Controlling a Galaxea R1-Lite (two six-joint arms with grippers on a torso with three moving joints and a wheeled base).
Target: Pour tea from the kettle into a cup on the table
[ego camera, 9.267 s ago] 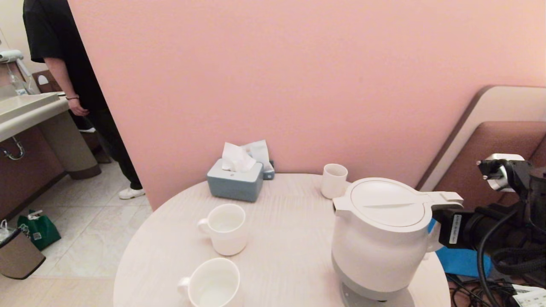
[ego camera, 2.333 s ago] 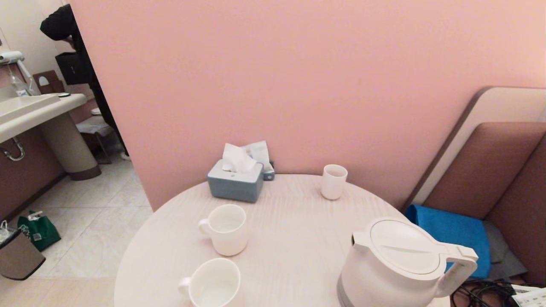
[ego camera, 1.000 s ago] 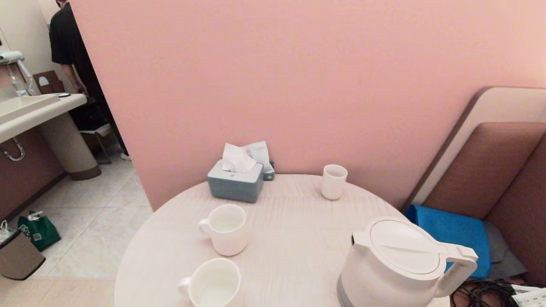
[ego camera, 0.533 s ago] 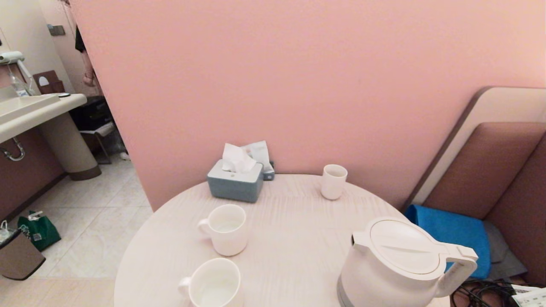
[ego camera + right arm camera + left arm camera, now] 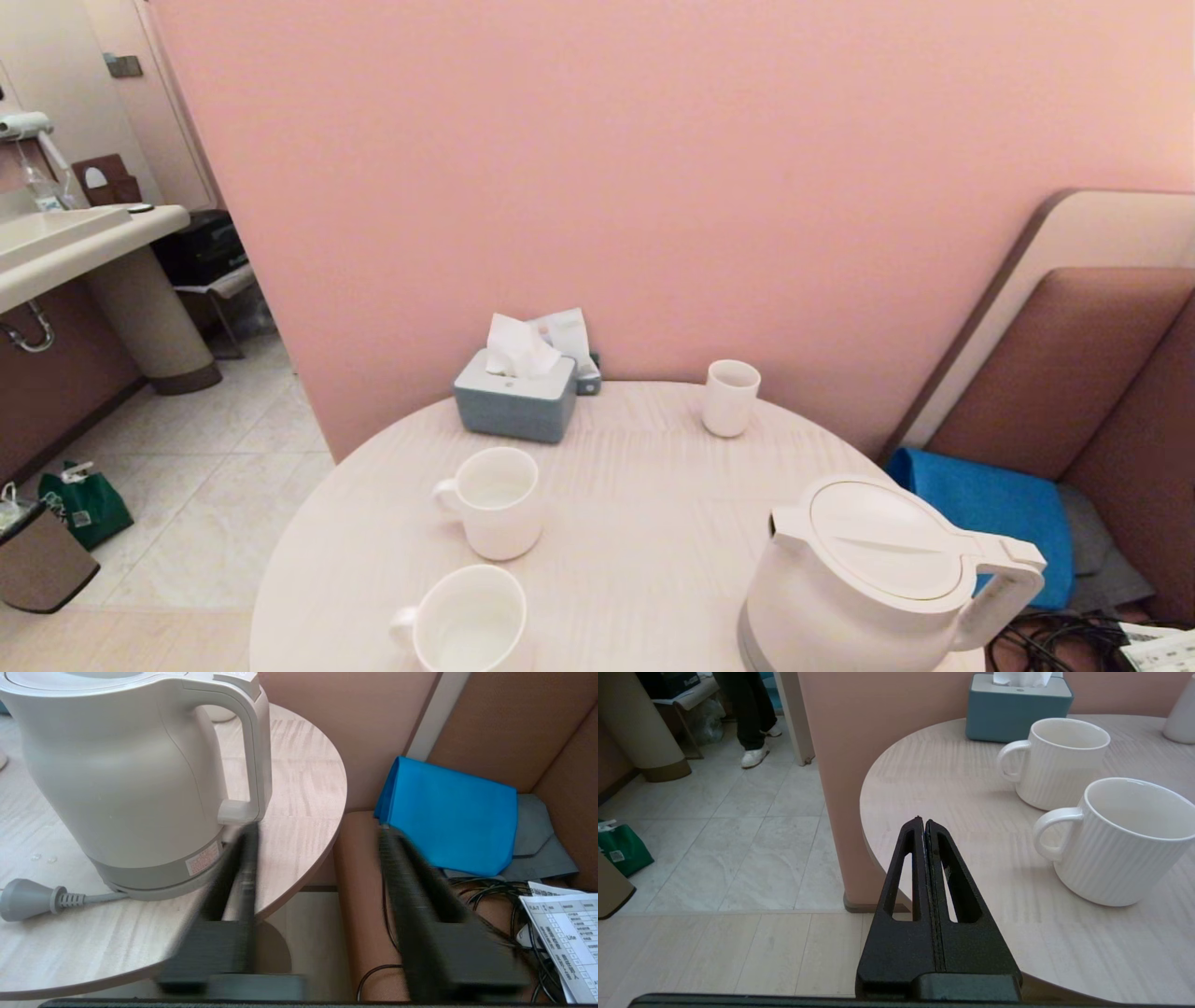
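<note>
The white kettle (image 5: pixel 878 579) stands upright at the right front of the round pale table (image 5: pixel 635 485), lid shut, its loop handle (image 5: pixel 252 751) pointing off the table's edge. Two ribbed white mugs stand left of centre, one farther (image 5: pixel 495 499) and one nearer (image 5: pixel 467 621); a small handleless cup (image 5: pixel 731 397) stands at the back. I cannot make out tea in any of them. My right gripper (image 5: pixel 317 830) is open and empty, low beside the table edge just behind the handle, touching nothing. My left gripper (image 5: pixel 923 822) is shut and empty at the table's left edge, short of the nearer mug (image 5: pixel 1125 844).
A grey-blue tissue box (image 5: pixel 515 403) stands at the back by the pink wall. The kettle's grey plug and cord (image 5: pixel 32 899) lie on the table. A blue cushion (image 5: pixel 990 523), cables and papers (image 5: pixel 565 933) lie on the brown bench to the right.
Some seconds ago my right gripper held the kettle up by its handle; now the kettle stands on the table and that arm is out of the head view. The person at back left has gone from the head view.
</note>
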